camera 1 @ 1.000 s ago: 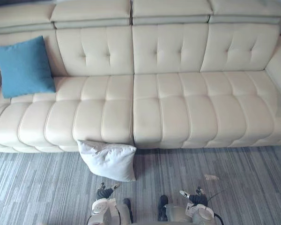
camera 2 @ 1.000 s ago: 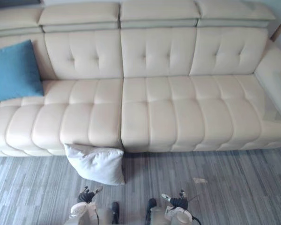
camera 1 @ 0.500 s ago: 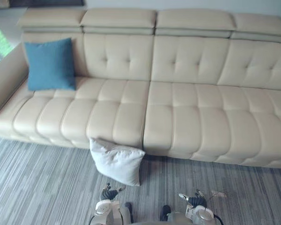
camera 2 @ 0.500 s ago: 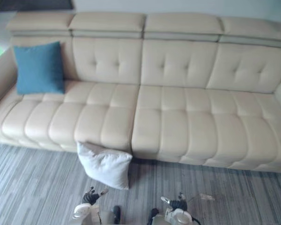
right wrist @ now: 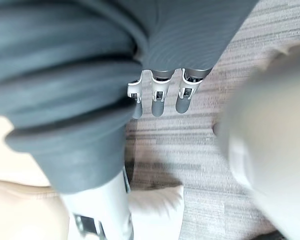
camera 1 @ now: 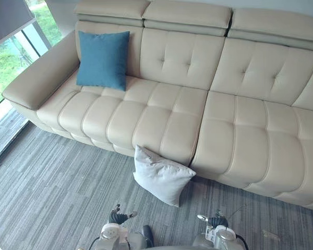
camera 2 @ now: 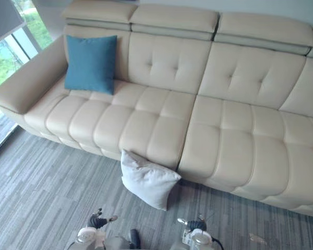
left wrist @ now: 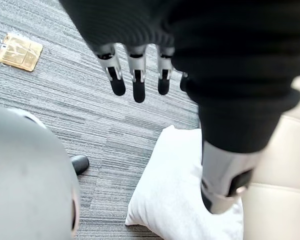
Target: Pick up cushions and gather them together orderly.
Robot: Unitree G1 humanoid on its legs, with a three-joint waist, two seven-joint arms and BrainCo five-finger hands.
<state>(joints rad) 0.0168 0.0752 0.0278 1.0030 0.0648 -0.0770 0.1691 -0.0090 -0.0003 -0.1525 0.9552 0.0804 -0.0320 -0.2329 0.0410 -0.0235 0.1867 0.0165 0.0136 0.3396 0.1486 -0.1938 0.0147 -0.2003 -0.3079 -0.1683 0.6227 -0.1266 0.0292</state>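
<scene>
The view is swinging left, the blue cushion (camera 1: 103, 60) coming further in, nothing itself moving. Left hand (left wrist: 138, 80) and right hand (right wrist: 159, 97) are hanging, fingers straight and empty — white cushion (camera 1: 160, 176) looking nearest.

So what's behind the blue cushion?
The backrest of the sofa. The blue cushion stands on the seat and leans back against it, near the armrest. The patch right behind the cushion is covered, so anything tucked there can't be seen.
</scene>
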